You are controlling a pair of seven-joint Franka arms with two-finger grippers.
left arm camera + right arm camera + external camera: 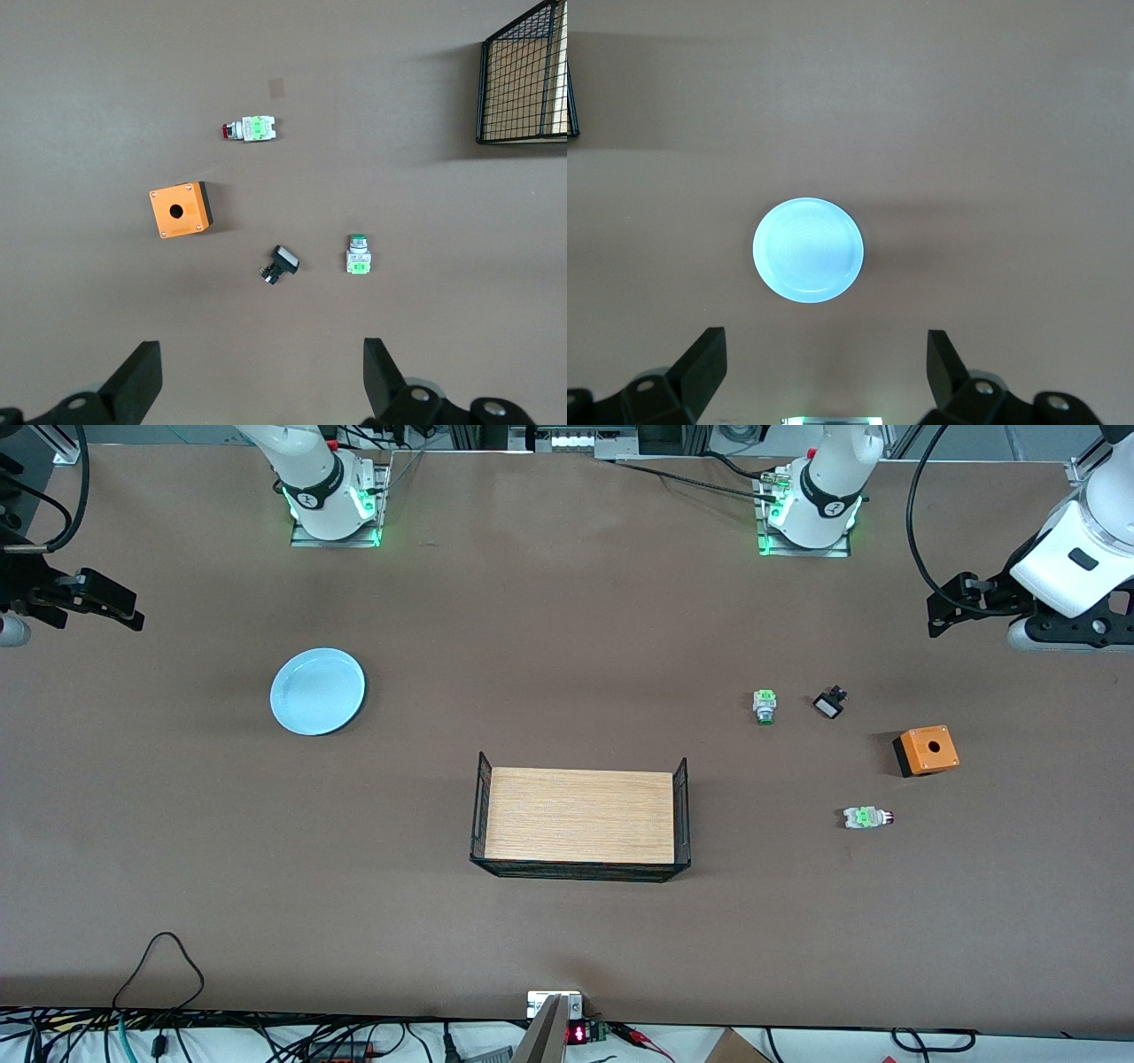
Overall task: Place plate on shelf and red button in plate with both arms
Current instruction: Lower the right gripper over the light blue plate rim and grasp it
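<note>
The pale blue plate (317, 691) lies flat on the brown table toward the right arm's end, and it shows whole in the right wrist view (808, 249). The red button (868, 817) lies on its side toward the left arm's end, its dark red tip pointing away from the tray; the left wrist view shows the red button (249, 130) too. My left gripper (941, 615) hangs open over bare table at its own end, with nothing between its fingers (263, 372). My right gripper (124, 607) hangs open and empty over bare table at its end (826, 363).
A wire-sided tray with a wooden floor (580, 817) stands mid-table. Near the red button are an orange box with a hole (926, 750), a green-capped part (765, 706) and a small black-and-white part (829, 704). Cables run along the table's near edge.
</note>
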